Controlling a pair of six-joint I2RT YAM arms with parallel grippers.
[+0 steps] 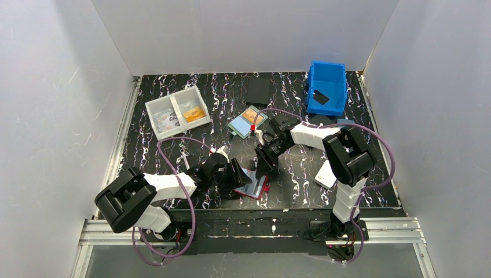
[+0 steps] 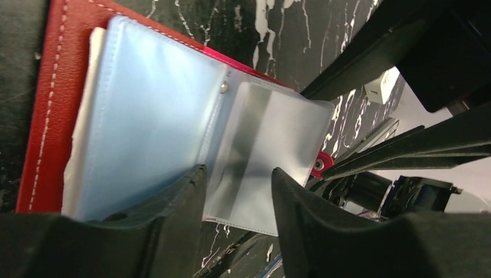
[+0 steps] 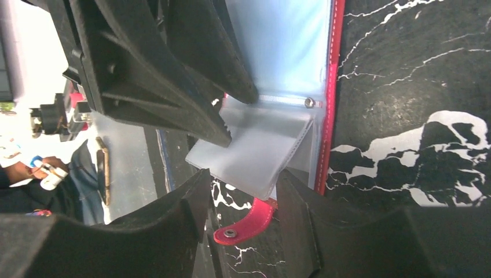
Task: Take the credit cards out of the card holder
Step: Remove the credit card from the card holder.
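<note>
The card holder lies spread open near the table's front edge, red outside and light blue inside. A clear plastic sleeve stands up from its spine. My left gripper is open, its tips either side of that sleeve's lower edge. My right gripper comes from the opposite side, also open, with the sleeve's corner between its fingers and the red snap tab below. From above, both grippers crowd over the holder. I cannot tell the credit cards from the light-blue lining.
A blue bin stands at the back right and a white two-compartment tray at the back left. A teal-framed case with an orange card lies mid-table, with a black flat pad behind it. A white object sits by the right arm.
</note>
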